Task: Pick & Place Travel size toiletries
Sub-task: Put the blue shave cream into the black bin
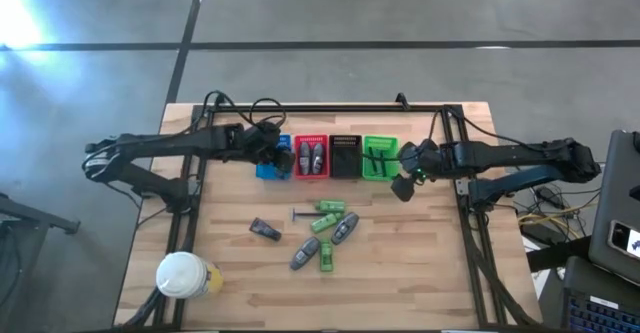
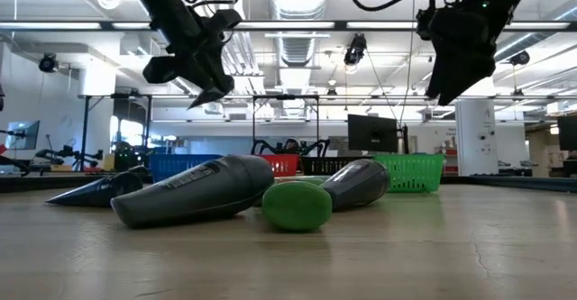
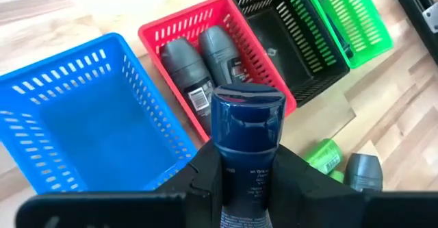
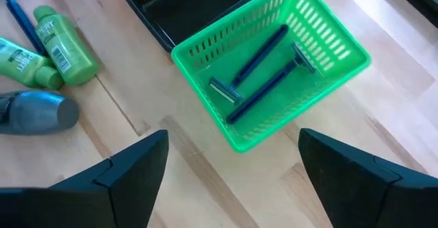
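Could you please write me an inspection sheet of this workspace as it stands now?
Surface: wooden table, black frame along its edges.
Job's things: two grey tubes in the red basket; two razors in the green basket; blue basket empty; loose tubes mid-table.
Clutter: white-lidded cup at the near left.
Grippers: left gripper holds a dark blue tube beside the blue basket; right gripper open, by the green basket.
Cables: loops at the far edge.
Surroundings: open lab room, nobody seen.
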